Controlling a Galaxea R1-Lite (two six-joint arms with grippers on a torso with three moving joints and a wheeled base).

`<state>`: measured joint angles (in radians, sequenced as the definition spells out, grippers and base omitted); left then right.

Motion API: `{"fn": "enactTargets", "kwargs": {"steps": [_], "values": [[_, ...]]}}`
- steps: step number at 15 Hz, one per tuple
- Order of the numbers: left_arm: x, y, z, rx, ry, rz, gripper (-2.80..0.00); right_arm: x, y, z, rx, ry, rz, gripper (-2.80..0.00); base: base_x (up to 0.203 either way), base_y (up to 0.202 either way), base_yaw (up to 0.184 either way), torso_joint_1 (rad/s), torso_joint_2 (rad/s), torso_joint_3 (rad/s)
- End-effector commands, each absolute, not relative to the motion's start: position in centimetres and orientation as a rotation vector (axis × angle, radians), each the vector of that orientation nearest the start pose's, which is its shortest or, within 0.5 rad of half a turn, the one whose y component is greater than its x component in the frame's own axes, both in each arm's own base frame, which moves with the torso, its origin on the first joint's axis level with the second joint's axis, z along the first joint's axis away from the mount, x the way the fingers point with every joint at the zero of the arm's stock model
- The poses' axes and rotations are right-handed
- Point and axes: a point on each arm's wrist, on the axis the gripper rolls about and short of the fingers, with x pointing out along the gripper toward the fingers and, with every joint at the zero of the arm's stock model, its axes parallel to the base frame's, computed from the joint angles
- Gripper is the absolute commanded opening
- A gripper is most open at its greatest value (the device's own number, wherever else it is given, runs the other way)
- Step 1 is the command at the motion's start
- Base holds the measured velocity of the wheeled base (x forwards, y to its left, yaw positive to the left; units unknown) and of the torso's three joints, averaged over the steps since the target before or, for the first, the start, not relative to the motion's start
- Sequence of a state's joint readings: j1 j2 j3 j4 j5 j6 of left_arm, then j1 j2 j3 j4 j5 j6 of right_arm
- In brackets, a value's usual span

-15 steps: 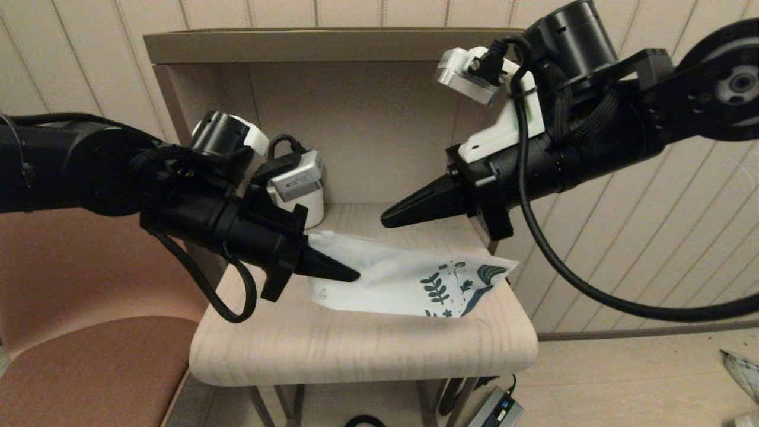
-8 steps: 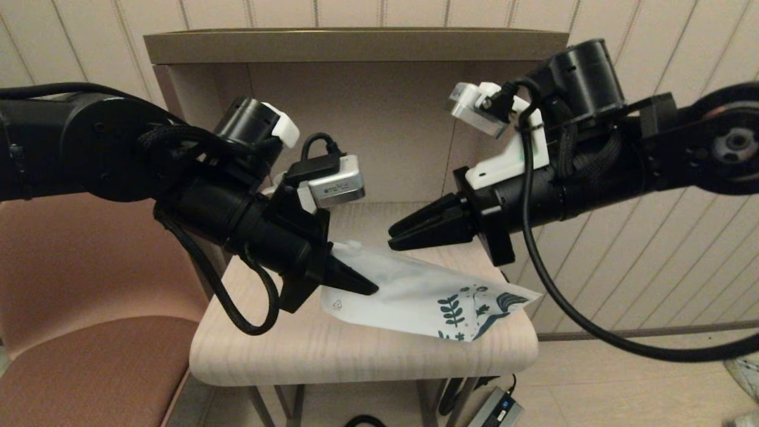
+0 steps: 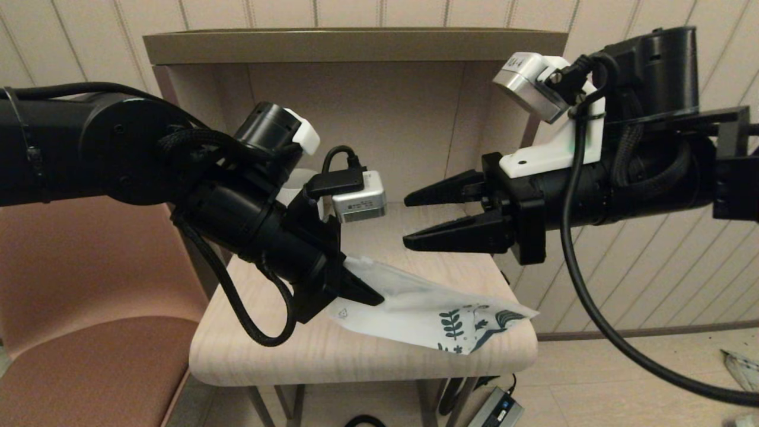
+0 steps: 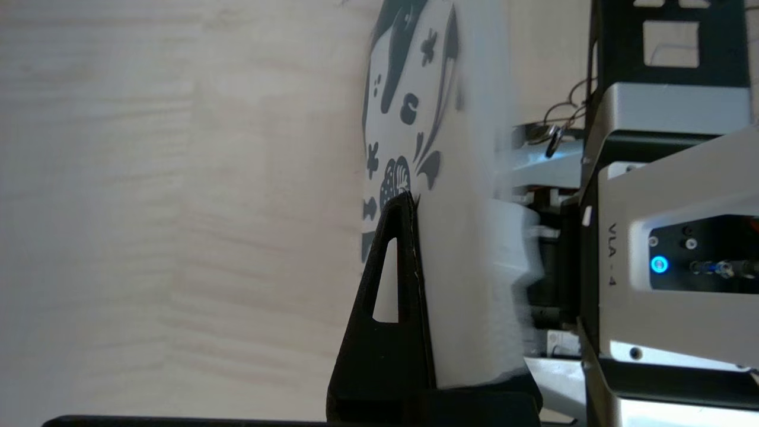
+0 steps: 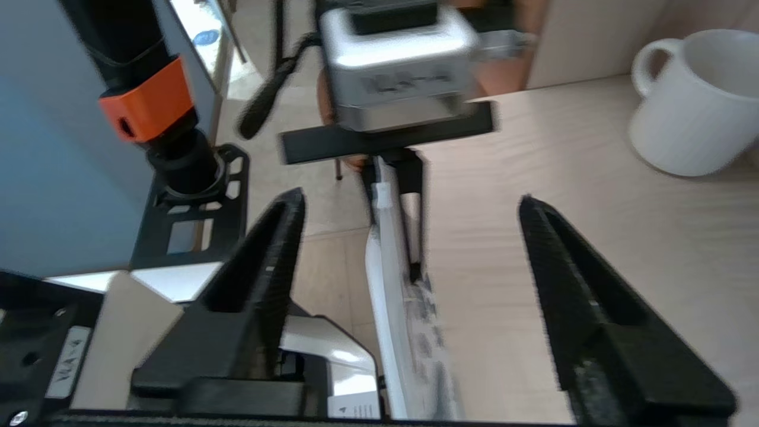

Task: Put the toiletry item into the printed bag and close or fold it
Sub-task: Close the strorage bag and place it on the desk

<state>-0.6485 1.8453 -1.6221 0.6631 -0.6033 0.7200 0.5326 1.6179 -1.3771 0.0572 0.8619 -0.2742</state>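
Printed bag (image 3: pixel 427 308) pinched by left tool (image 3: pixel 364 295); right tool (image 3: pixel 415 219) spread.

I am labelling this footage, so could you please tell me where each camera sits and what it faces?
Head view: from above, looking down at the pale wooden table; both arms show, the left tool gripping the white leaf-printed pouch, the right tool open above.
Left wrist view: along one black finger and the pouch.
Right wrist view: between open fingers, facing the left tool and a white mug.
All share the pouch.
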Motion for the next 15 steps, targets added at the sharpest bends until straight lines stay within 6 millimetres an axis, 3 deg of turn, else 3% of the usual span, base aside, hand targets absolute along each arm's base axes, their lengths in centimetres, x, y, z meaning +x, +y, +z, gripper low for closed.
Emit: {"fn": "enactTargets", "kwargs": {"steps": [1, 9, 15], "values": [[25.6, -21.0, 24.8, 0.612, 0.48, -1.437, -2.8, 23.7, 16.2, 30.3, -0.174, 0.127, 1.43, 0.0, 0.0, 0.0, 0.0, 0.0, 0.0, 0.0], [27.6, -21.5, 27.3, 0.512, 0.463, -1.365, -2.8, 25.1, 17.0, 28.9, -0.174, 0.031, 1.417, 0.0, 0.0, 0.0, 0.0, 0.0, 0.0, 0.0], [27.5, -21.6, 27.2, 0.492, 0.495, -1.372, -2.8, 25.8, 17.5, 28.6, -0.103, 0.086, 1.416, 0.0, 0.0, 0.0, 0.0, 0.0, 0.0, 0.0]]}}
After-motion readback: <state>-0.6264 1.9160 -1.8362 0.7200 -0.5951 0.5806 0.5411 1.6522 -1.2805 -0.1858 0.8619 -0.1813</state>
